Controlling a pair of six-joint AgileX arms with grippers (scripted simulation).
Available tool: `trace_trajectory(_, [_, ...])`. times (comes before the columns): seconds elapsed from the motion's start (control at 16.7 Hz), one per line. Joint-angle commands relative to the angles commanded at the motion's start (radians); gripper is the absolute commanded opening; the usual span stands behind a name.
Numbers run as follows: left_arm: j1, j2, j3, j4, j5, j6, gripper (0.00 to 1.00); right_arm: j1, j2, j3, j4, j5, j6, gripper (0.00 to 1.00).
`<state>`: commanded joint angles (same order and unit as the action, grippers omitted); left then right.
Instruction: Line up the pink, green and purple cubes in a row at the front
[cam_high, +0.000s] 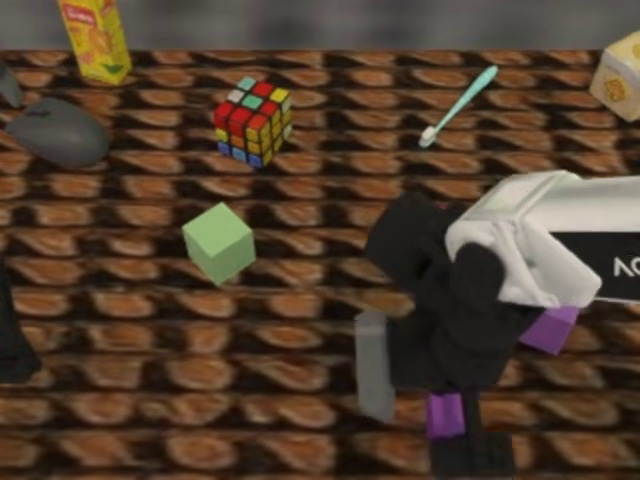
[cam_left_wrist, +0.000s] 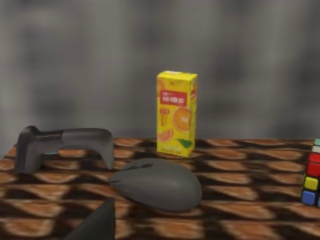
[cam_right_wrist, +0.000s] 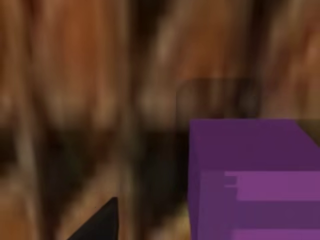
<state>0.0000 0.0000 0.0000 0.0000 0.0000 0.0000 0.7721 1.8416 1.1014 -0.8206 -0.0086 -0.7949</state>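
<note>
The pale green cube (cam_high: 218, 242) sits alone left of centre. My right gripper (cam_high: 420, 400) hangs low over the front right, open. The small dark purple cube (cam_high: 446, 415) lies between its fingers, apart from the one dark fingertip (cam_right_wrist: 100, 222) that shows. In the right wrist view this purple cube (cam_right_wrist: 255, 180) fills the corner, close up. A corner of the pinkish-violet cube (cam_high: 548, 328) shows under the right arm, behind and to the right of the purple one. My left arm (cam_high: 12, 340) is parked at the left edge, its fingertip (cam_left_wrist: 97, 222) over bare table.
A multicoloured puzzle cube (cam_high: 253, 122) stands behind the green cube. At the back left are a grey mouse (cam_high: 58, 132), a yellow juice carton (cam_high: 95, 38) and a grey scanner (cam_left_wrist: 62, 145). A teal toothbrush (cam_high: 458, 106) and a cream box (cam_high: 620, 75) lie back right.
</note>
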Motion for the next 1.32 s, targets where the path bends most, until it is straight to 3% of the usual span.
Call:
trace_trajectory(0.3, [0.000,0.000,0.000,0.000,0.000,0.000,1.00,0.004,-0.080,0.099,-0.187,-0.001,-0.003,1.00])
trace_trajectory(0.66, [-0.003,0.010,0.010,-0.007,0.001,0.003,1.00,-0.004,-0.092,0.098,-0.189,-0.002,0.000,1.00])
trace_trajectory(0.96, [-0.047,0.217,0.214,-0.137,0.004,0.056,1.00,-0.086,-0.255,-0.010,-0.071,-0.019,0.060,1.00])
trace_trajectory(1.32, [-0.138,0.792,0.705,-0.447,0.000,0.179,1.00,-0.290,-0.704,-0.302,0.188,-0.046,0.242,1.00])
